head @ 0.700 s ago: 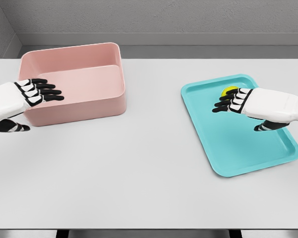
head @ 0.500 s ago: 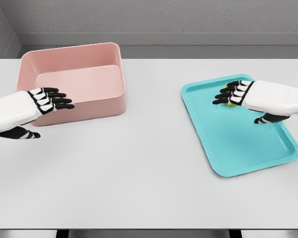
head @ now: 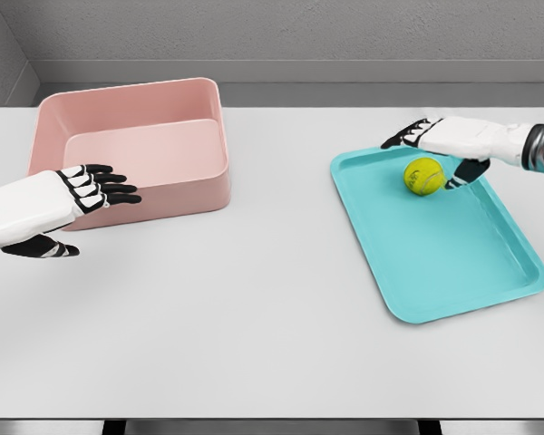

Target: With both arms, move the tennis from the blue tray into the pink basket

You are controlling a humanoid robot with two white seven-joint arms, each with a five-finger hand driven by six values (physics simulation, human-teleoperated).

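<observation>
On the grey bench (head: 254, 317), whose near half lies bare, we see our left hand (head: 45, 207) hovering with its fingers (head: 109, 186) spread and released, holding nothing, just in front of the pink basket (head: 136, 149) at the far left. Open bench separates basket and blue tray (head: 435, 263), which lies angled at the right. The tennis ball (head: 424, 176), yellow-green with a pale seam, sits in the tray's far end near the rim. Our right hand (head: 449, 140) hangs just behind it, fingers loosely extended, thumb beside the ball, grasping nothing.
</observation>
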